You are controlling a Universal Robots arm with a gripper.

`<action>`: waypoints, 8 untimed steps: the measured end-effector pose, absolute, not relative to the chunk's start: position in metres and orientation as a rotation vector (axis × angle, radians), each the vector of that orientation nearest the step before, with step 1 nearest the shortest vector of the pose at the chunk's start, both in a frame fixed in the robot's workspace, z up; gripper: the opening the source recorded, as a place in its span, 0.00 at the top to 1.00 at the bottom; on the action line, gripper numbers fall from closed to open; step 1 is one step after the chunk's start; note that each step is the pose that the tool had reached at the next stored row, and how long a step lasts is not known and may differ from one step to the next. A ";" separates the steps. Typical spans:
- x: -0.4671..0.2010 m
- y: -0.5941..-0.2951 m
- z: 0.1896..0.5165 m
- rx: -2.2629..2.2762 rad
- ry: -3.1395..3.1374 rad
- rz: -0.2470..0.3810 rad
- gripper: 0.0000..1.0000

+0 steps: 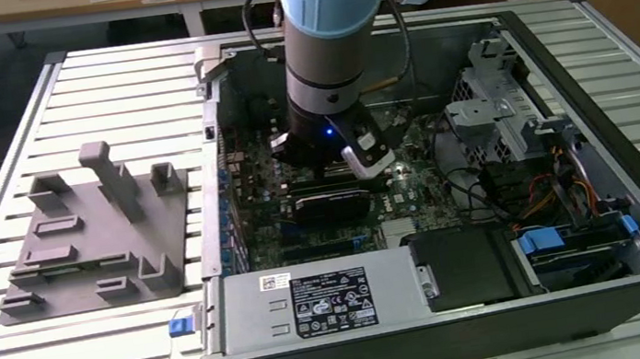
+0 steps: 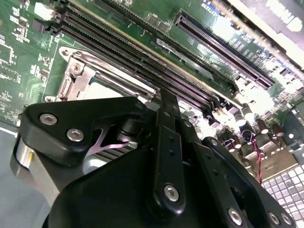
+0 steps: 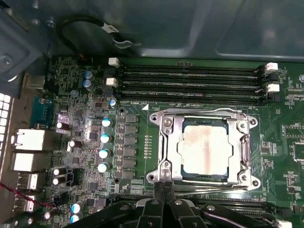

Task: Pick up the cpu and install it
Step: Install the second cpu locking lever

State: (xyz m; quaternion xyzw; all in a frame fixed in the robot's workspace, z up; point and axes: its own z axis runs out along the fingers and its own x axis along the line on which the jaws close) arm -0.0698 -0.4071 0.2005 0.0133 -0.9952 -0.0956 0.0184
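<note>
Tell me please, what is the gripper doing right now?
Gripper: shut, holding nothing, beside the socket where the cpu sits.

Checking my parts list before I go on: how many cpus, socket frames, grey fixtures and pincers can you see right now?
cpu: 1, sitting in the socket
socket frame: 1
grey fixture: 1, on the table beside the computer case
pincer: 1, shut, holding nothing
Total: 4

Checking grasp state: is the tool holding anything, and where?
Nothing held. The tool is shut and empty, just beside the socket frame; the cpu sits in the socket.
</note>
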 end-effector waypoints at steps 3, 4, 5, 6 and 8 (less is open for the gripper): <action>-0.071 -0.411 0.200 0.042 -3.089 -0.306 0.89; -0.071 -0.413 0.200 0.043 -3.089 -0.309 0.89; -0.071 -0.414 0.200 0.043 -3.089 -0.313 0.89; -0.071 -0.415 0.200 0.043 -3.088 -0.319 0.89; -0.072 -0.415 0.200 0.045 -3.086 -0.335 0.89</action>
